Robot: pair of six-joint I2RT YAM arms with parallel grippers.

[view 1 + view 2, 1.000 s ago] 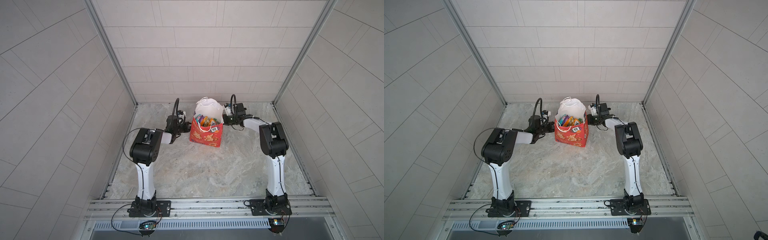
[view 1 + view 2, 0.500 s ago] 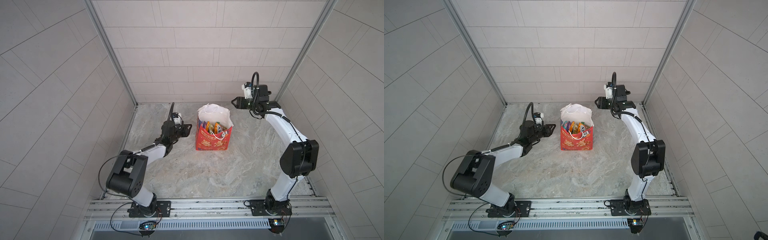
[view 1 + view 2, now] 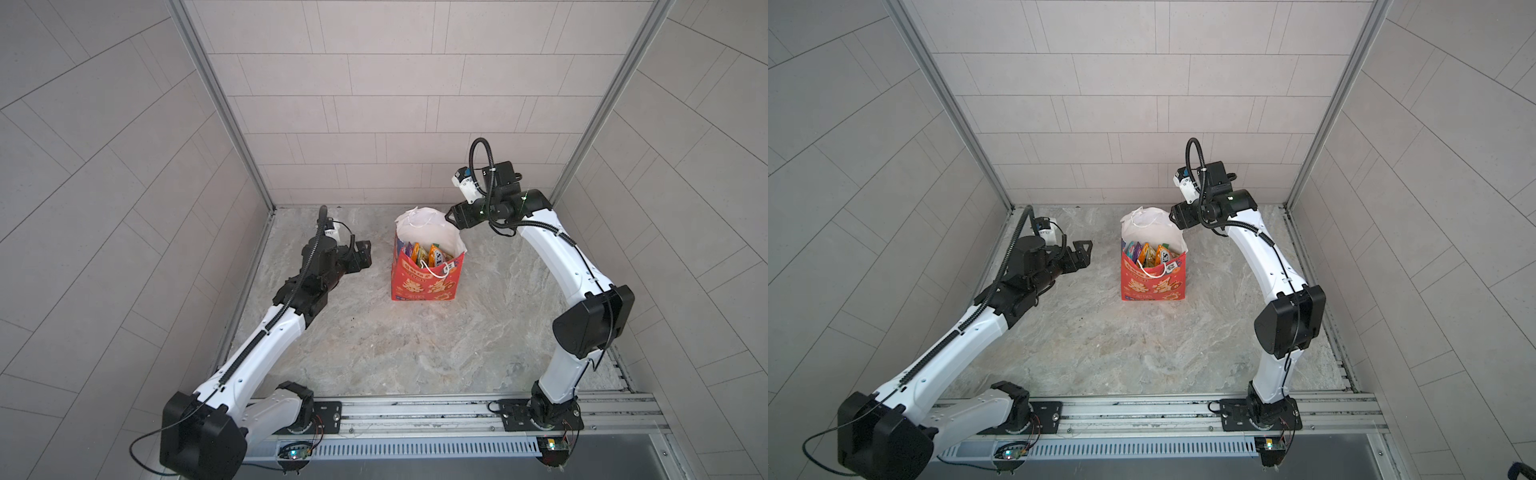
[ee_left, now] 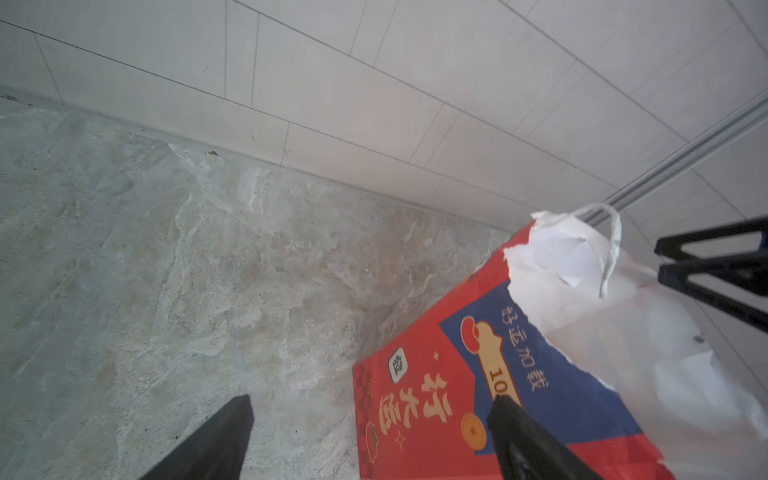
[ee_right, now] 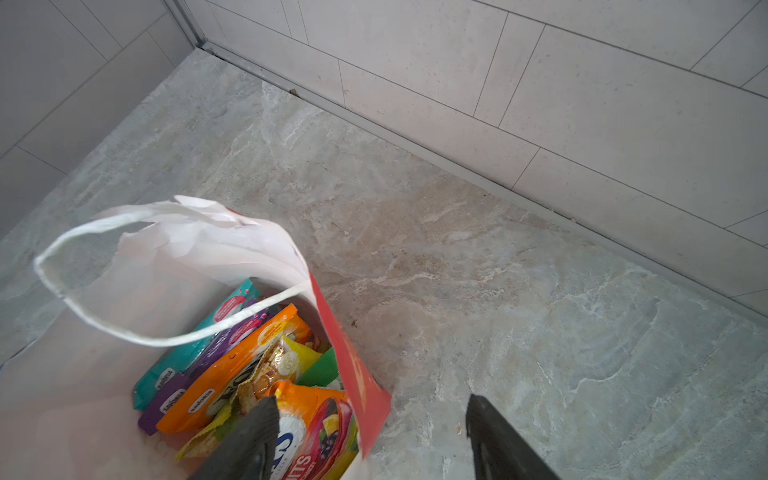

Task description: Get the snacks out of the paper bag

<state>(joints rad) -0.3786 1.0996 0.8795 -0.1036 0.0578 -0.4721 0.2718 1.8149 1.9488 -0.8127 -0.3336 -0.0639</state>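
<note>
With open, empty right claw [image 5: 370, 409] straddling paper bag [image 5: 345, 353] rim, shift inward, pinch orange snacks [image 5: 232, 374] beneath; brace bag ahead with open left claw [image 4: 372, 402].

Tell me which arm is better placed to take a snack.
Right, likely: the open right claw hangs at the tall red paper bag, above its glossy candy packets; the open left claw stands aside.

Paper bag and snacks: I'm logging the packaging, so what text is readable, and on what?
"好运加载": blue panel, paper bag side.
"行大运": red part, same side.
"10", rest hidden: gold strip there.
"UITS", start hidden: orange snack packet.
Other snacks small labels, bag's front characters: too blurred.
</note>
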